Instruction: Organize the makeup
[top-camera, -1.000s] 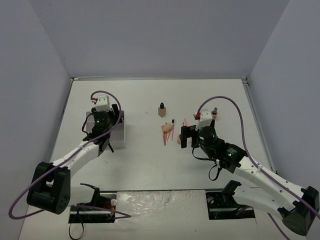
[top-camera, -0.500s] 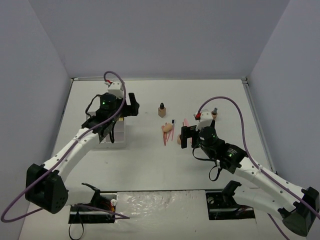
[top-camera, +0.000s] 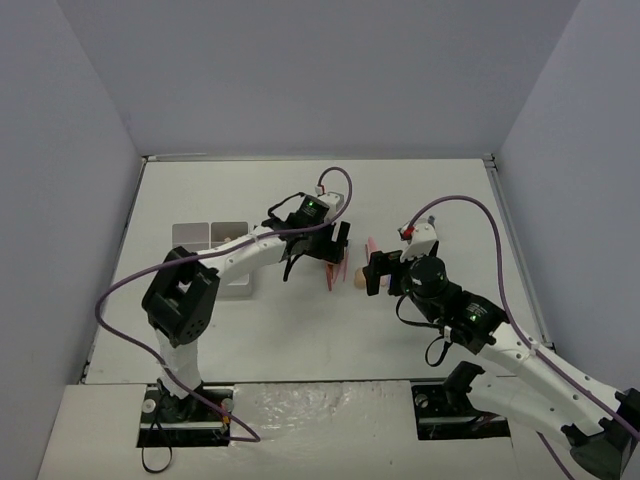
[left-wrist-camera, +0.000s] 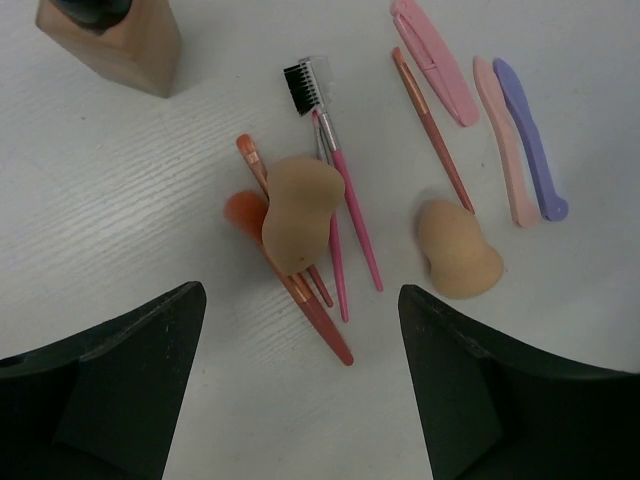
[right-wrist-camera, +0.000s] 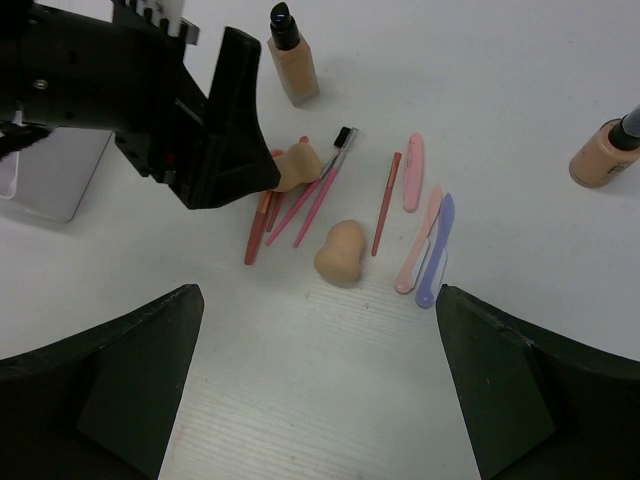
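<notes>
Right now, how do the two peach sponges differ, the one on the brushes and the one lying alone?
Support: the sponge on the brushes lies across a bundle of brushes; the lone sponge lies on the bare table.
Position: the sponge on the brushes lines up between the fingers of the open left gripper; the lone sponge sits off to the side, nearer the lilac stick.
Shared: both are peach, rounded, similar in size, and neither is gripped.

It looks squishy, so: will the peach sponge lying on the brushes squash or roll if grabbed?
Probably squashes; the sponge looks soft and foamy. Likely light too. Perched on thin brushes, its rounded shape might roll if nudged.
</notes>
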